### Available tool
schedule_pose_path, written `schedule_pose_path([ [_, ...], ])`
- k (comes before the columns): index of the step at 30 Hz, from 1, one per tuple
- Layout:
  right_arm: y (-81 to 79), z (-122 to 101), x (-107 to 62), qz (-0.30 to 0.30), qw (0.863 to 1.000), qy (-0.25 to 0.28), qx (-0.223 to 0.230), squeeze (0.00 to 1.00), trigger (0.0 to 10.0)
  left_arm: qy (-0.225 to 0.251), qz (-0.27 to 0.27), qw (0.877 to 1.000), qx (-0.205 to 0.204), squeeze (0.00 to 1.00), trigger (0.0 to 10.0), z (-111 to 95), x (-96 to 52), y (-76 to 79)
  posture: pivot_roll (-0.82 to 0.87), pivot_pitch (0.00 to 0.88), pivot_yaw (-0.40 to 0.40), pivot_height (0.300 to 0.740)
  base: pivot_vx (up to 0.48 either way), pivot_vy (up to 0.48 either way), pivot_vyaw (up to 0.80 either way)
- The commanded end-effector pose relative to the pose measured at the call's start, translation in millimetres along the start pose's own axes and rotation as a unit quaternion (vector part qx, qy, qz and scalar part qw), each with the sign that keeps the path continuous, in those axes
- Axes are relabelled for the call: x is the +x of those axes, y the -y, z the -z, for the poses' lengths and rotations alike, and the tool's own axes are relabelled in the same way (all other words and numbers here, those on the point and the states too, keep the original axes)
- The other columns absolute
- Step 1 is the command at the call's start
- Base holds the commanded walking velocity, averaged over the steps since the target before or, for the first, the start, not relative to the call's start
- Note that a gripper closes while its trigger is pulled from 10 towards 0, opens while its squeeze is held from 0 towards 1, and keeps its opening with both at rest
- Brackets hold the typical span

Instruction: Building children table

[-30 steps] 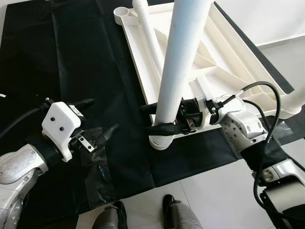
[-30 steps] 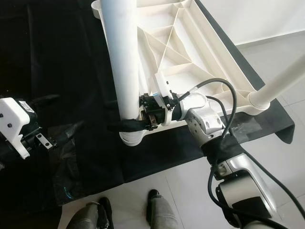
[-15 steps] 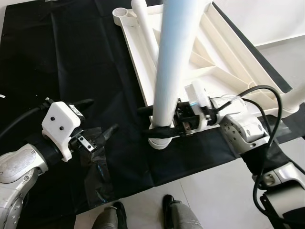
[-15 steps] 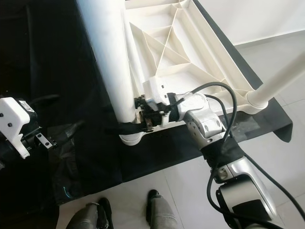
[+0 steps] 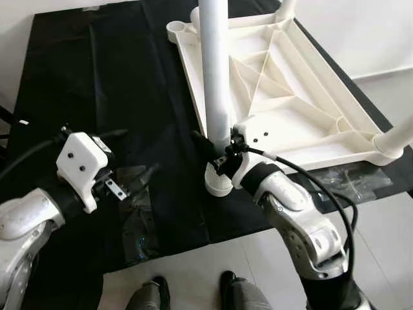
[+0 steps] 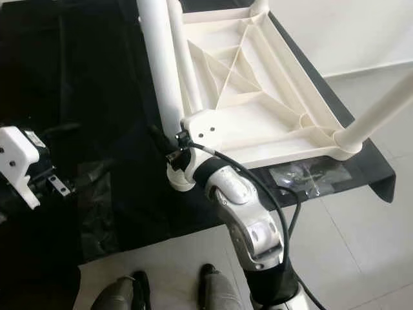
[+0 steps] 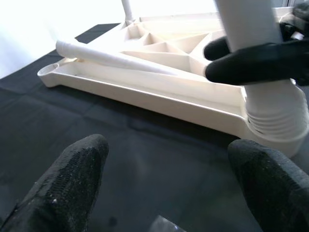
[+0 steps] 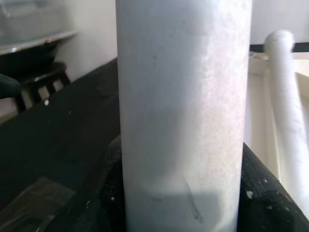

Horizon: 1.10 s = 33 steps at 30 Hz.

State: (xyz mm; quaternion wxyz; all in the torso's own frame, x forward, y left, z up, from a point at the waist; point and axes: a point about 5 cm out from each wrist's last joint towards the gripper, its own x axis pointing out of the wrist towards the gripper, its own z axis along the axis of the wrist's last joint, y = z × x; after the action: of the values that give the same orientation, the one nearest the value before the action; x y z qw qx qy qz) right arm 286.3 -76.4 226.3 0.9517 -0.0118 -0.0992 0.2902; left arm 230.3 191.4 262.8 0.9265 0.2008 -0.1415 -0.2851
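One white tabletop [image 5: 303,97] lies underside up on a black sheet [image 5: 129,84], its near edge close to the sheet's front edge. Four white legs are countable: one upright leg [image 5: 215,77] standing in the near-left corner socket [image 5: 218,184], one loose leg [image 7: 120,60] lying inside the frame along its left edge, one at the near-right corner [image 5: 397,137] and one at the far edge [image 5: 286,8]. The right gripper [image 5: 214,150] is clamped on the upright leg just above the socket — a second ago that leg leaned to the right, now it stands straighter. The left gripper [image 7: 169,169] hovers over the sheet with fingers apart, holding nothing, unchanged. A clear plastic bag [image 5: 132,213] lies near the sheet's front edge.
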Motion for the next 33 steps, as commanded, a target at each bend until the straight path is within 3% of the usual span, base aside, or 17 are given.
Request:
schedule_pose_path([
  [1,9.1,33.2,-4.8,0.030,0.998,-0.064,0.001,0.00,10.0,-0.004,0.011,1.000,0.008,0.00,10.0,1.4,0.7,0.5,-0.12,0.288,-0.006,0.740,0.000,0.000,0.00],
  [6,-8.4,19.4,2.6,-0.012,1.000,-0.019,-0.009,0.00,10.0,-0.001,0.010,1.000,0.009,0.00,10.0,1.6,2.4,-0.3,-0.12,0.268,0.001,0.740,0.000,0.000,0.00],
  [8,-20.6,4.3,7.1,-0.064,0.998,0.021,-0.012,0.00,10.0,0.002,0.008,1.000,0.010,0.00,10.0,1.5,3.9,-1.2,-0.12,0.262,0.005,0.740,0.000,0.000,0.00],
  [11,-24.6,-1.3,8.0,-0.084,0.996,0.035,-0.014,0.00,10.0,0.004,0.007,1.000,0.010,0.00,10.0,1.4,4.5,-1.6,-0.12,0.262,0.005,0.740,0.000,0.000,0.00],
  [12,-28.1,-7.5,9.5,-0.126,0.990,0.051,-0.020,0.00,10.0,0.006,0.004,1.000,0.010,0.00,10.0,1.1,5.2,-2.3,-0.12,0.258,0.001,0.740,0.000,0.000,0.00],
  [15,-28.1,-7.5,9.5,-0.126,0.990,0.051,-0.020,0.00,10.0,0.006,0.004,1.000,0.010,0.00,10.0,1.1,5.2,-2.3,-0.12,0.258,0.001,0.740,0.000,0.000,0.00],
  [16,-26.1,-13.3,12.6,-0.162,0.985,0.064,-0.019,0.00,10.0,0.011,-0.002,1.000,0.008,0.00,10.0,0.4,6.4,-3.7,-0.13,0.254,-0.006,0.740,0.000,0.000,0.00],
  [17,-26.1,-13.3,12.6,-0.162,0.985,0.064,-0.019,0.00,10.0,0.011,-0.002,1.000,0.008,0.00,10.0,0.4,6.4,-3.7,-0.13,0.254,-0.006,0.740,0.000,0.000,0.00],
  [19,-9.0,-37.5,26.1,-0.201,0.974,0.106,-0.022,0.00,10.0,0.030,-0.023,0.999,-0.012,0.00,10.0,-3.0,10.2,-7.9,-0.15,0.236,-0.022,0.740,0.000,0.000,0.00],
  [25,-1.3,-55.7,34.8,-0.201,0.969,0.143,-0.010,0.00,10.0,0.047,-0.039,0.998,-0.029,0.00,10.0,-7.3,12.8,-13.2,-0.15,0.226,-0.017,0.740,0.000,0.000,0.00],
  [28,0.6,-64.1,40.6,-0.175,0.971,0.165,0.011,0.00,10.0,0.070,-0.056,0.995,-0.054,0.00,10.0,-12.5,14.4,-20.9,-0.15,0.205,-0.013,0.740,0.000,0.000,0.00],
  [33,11.9,-57.5,49.2,-0.088,0.985,0.146,-0.013,0.00,10.0,0.088,-0.068,0.991,-0.074,0.00,10.0,-15.6,16.0,-29.2,-0.16,0.185,0.000,0.740,0.000,0.000,0.00],
])
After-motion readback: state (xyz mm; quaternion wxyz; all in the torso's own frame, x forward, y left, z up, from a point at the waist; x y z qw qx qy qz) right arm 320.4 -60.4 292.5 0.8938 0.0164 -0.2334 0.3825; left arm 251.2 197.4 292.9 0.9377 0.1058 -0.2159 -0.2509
